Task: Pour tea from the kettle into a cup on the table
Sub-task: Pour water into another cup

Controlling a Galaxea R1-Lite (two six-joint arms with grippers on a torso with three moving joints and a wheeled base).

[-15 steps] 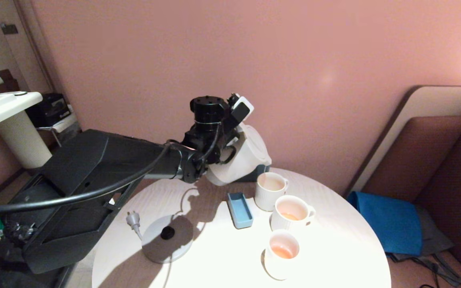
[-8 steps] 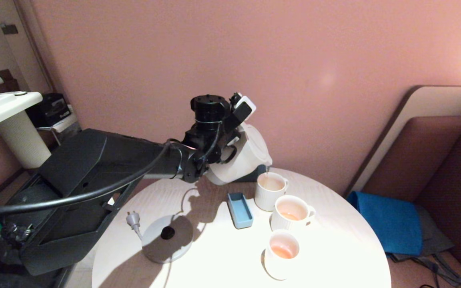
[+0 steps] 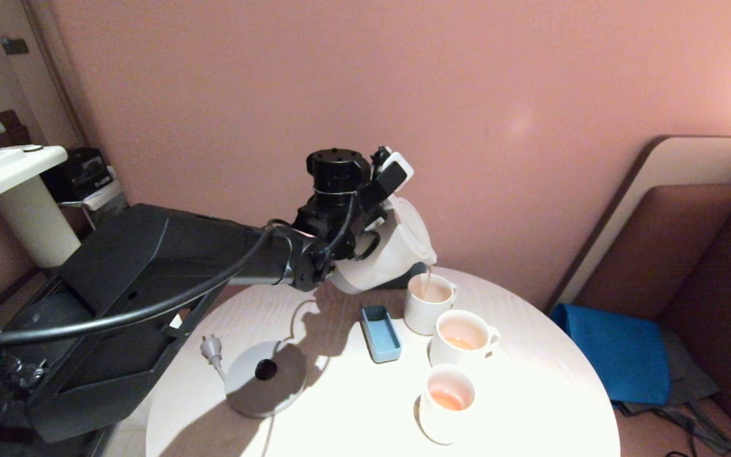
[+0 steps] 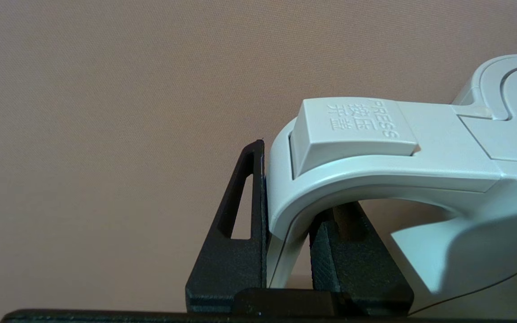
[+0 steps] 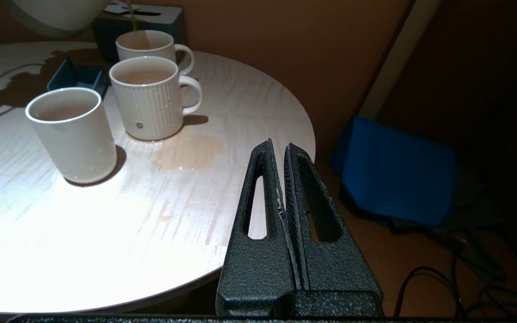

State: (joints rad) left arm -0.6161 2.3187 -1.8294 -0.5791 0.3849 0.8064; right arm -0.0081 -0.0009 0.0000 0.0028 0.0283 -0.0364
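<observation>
Kettle [image 3: 397, 251], handle clamped in left claw [image 4: 287, 251], tilts, streaming tea [image 3: 427, 279] into far cup [image 3: 428, 301]; right claw [image 5: 283, 179] closed, empty.

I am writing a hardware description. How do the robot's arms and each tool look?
The left arm is matte black and boxy, with a black cable along it and a round black wrist joint. The right tool has black, grainy, triangular fingers with slot cut-outs; the left tool has the same.

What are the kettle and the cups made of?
The kettle looks like smooth white plastic: its moulded handle has raised letters. The three cups look like glazed ceramic: thick shiny white walls, two with ribs. That is a guess from looks.
</observation>
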